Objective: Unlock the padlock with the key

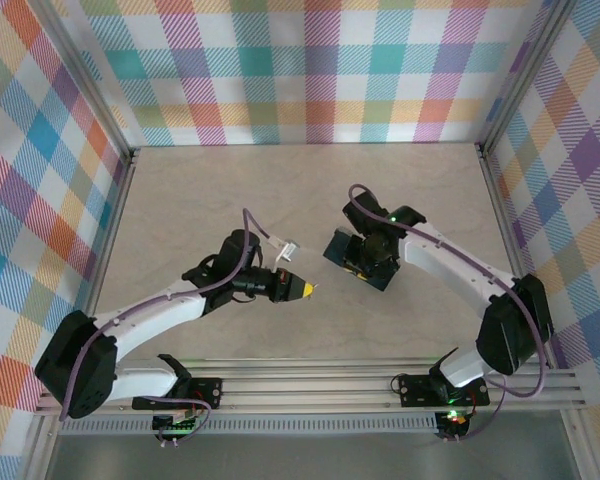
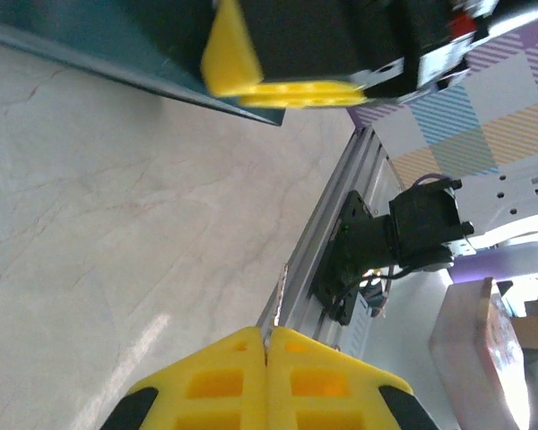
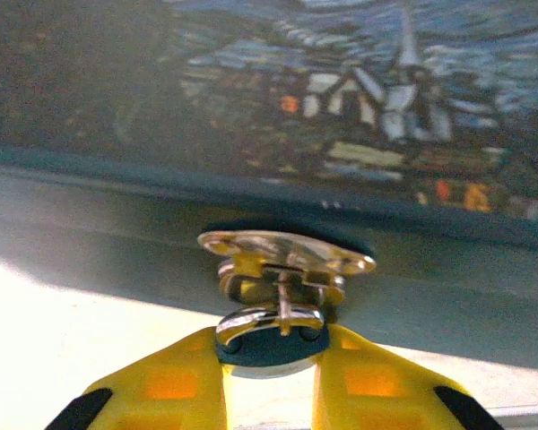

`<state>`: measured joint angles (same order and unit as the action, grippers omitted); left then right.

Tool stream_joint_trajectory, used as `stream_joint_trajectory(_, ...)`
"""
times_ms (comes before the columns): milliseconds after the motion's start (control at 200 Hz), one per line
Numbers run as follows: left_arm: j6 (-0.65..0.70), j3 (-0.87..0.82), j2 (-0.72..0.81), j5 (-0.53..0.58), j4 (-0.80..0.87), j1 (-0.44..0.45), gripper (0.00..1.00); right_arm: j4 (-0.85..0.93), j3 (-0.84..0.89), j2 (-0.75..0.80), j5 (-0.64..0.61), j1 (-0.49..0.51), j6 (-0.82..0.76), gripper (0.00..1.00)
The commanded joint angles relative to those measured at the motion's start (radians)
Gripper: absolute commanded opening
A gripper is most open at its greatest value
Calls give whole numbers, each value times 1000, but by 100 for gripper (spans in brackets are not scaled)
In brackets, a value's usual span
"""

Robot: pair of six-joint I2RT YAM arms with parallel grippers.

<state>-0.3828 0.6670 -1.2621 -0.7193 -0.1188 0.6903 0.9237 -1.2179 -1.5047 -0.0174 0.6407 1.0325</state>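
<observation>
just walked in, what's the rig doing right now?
The right gripper is clamped on the small dark padlock that hangs from the brass hasp of the dark teal painted box. The left gripper is pinched shut on what looks like the small metal key, pointing toward the box but apart from it. The key is not yet inserted.
</observation>
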Motion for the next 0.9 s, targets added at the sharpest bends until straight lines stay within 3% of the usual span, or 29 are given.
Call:
stream_joint_trajectory(0,-1,-47,-39,22,-279,27,0,-60,17,-6,-1,4,10,0)
stream_joint_trajectory(290,-55,-130,-219,58,-649,72,0,-55,26,3,-3,4,-28,0)
stream_joint_trajectory(540,-94,-138,-280,167,-745,100,0,-57,34,8,19,2,-41,0)
stream_joint_trajectory(895,-99,-133,-366,208,-817,114,0,-98,62,16,40,2,-2,0)
